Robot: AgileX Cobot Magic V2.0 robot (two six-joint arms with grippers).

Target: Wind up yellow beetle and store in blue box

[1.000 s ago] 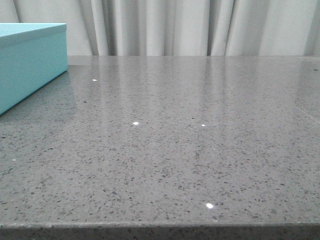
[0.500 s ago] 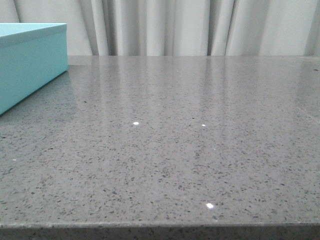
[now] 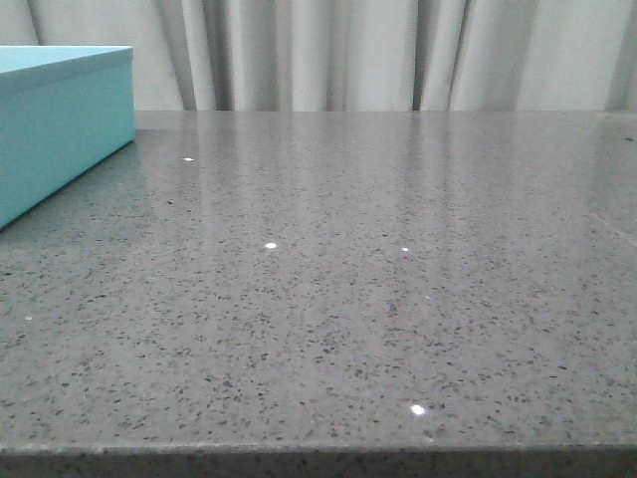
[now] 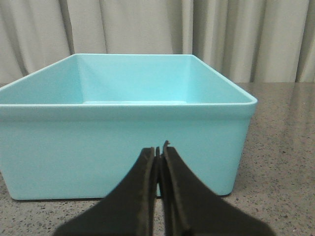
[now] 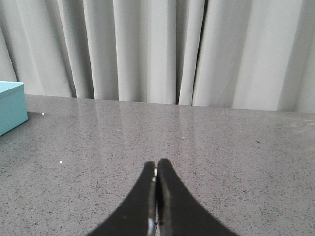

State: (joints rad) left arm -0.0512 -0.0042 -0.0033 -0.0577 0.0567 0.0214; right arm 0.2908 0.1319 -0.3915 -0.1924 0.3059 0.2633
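Note:
The blue box (image 3: 60,124) stands at the far left of the grey table in the front view. In the left wrist view the blue box (image 4: 123,142) is open-topped and its inside looks empty. My left gripper (image 4: 158,151) is shut and empty, just short of the box's near wall. My right gripper (image 5: 156,164) is shut and empty above bare table, with a corner of the box (image 5: 11,105) far off to its side. The yellow beetle is not in any view. Neither gripper shows in the front view.
The speckled grey table (image 3: 348,279) stretches to a front edge (image 3: 318,450) near the camera. Pale curtains (image 3: 348,50) hang behind the table's far edge.

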